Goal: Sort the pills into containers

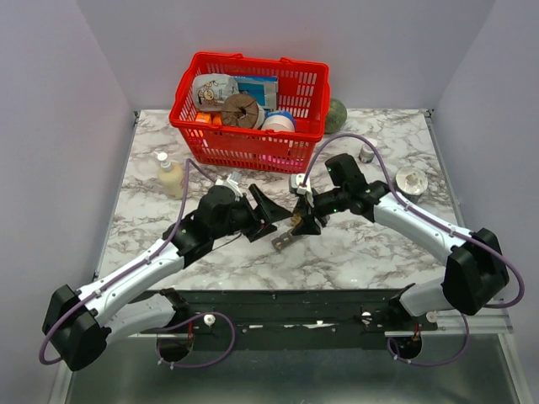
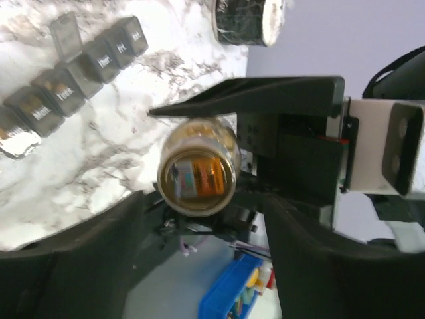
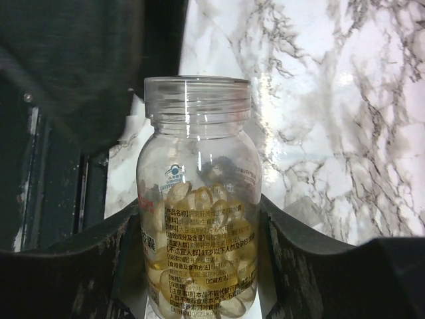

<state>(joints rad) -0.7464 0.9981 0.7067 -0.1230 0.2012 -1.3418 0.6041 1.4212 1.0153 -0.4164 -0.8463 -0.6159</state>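
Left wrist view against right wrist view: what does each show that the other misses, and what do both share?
Only left wrist: the pill organizer, one lid up, and a round jar. Only right wrist: the readable label of the bottle. Both: that bottle clamped in the right gripper, and the marble table.

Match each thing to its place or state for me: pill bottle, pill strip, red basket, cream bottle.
Things:
1. pill bottle
2. pill strip
3. red basket
4. cream bottle

Places or states:
A. at the back of the table, full of items
B. upright, at the table's left side
C. uncapped, held in the right gripper
D. flat on the table, day labels on its lids

Pairs: 1-C, 2-D, 3-A, 4-B.
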